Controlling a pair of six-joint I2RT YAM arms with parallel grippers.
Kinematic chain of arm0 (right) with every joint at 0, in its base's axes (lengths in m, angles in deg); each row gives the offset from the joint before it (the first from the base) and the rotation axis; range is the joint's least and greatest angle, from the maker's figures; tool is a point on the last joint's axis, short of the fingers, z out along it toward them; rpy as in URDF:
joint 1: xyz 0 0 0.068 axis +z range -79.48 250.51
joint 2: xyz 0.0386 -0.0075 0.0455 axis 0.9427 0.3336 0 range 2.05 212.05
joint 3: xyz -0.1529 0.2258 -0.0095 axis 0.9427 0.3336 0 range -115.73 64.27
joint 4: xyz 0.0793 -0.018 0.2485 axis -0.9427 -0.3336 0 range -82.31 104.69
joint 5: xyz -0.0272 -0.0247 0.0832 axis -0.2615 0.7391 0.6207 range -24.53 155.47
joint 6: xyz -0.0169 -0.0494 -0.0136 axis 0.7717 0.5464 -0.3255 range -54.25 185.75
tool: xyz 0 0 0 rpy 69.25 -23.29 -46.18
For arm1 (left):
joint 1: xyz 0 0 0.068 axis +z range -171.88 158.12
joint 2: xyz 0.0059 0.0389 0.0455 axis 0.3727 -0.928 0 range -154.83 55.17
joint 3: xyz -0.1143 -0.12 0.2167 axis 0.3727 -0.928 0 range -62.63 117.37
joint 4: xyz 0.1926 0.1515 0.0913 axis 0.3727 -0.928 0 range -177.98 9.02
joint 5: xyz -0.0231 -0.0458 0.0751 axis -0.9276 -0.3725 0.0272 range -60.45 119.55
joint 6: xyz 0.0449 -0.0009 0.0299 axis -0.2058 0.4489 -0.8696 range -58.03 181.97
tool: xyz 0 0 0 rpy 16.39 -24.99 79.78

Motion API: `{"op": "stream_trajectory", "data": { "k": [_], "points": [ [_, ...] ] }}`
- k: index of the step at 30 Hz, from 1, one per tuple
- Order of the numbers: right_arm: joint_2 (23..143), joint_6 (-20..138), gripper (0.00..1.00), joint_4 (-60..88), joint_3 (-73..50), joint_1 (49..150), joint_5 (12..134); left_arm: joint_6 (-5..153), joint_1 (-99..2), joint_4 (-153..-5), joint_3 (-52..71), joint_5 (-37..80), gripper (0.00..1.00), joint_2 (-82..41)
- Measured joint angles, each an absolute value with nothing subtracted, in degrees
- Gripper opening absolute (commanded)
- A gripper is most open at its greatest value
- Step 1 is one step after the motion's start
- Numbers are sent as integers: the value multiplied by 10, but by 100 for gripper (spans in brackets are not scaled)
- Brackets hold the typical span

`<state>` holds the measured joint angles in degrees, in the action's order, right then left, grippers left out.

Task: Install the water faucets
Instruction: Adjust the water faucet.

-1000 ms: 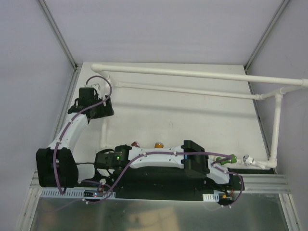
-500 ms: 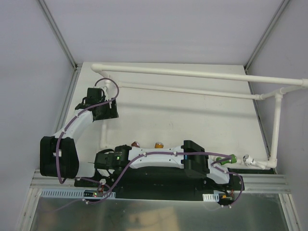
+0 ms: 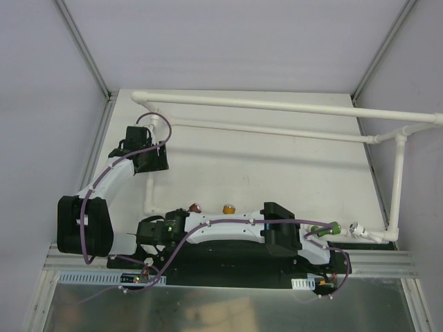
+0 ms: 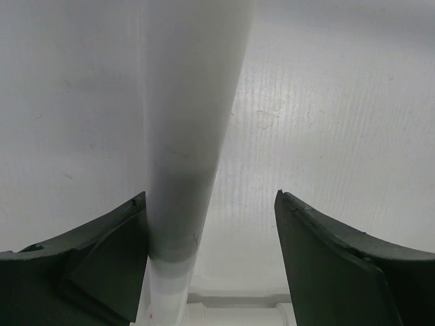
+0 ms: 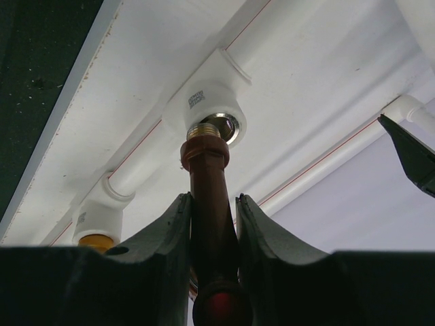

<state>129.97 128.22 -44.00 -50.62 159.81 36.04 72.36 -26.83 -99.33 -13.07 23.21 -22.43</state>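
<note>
The brown tap (image 5: 207, 197) is cropped below; my right fingers (image 5: 262, 234) clamp it. My left fingers (image 4: 326, 265) straddle the pipe (image 4: 194, 102), apart.

Lab test booth, white panel walls (image 3: 242, 41), aluminium framing (image 3: 83, 48)

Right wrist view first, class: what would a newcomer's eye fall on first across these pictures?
The brown faucet, clamped in the right gripper, its brass thread at the silver-lined socket of a white fitting. In the left wrist view, a white pipe runs between the left gripper's open fingers, close against one of them.
</note>
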Motion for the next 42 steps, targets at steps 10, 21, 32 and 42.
{"op": "stream_trajectory", "data": {
  "k": [10,21,32,42],
  "points": [
    [1300,1284,0,-440,-508,1598,358,714,-272,-1005,-128,241,70,-220],
    [1301,1285,0,-440,-513,1593,348,714,-270,-1021,-128,240,70,-201],
    [1304,1286,0,-425,-519,1589,347,716,-255,-1036,-128,220,69,-180],
    [1309,1286,0,-424,-522,1589,347,732,-237,-1054,-128,204,70,-155]
  ]
}}
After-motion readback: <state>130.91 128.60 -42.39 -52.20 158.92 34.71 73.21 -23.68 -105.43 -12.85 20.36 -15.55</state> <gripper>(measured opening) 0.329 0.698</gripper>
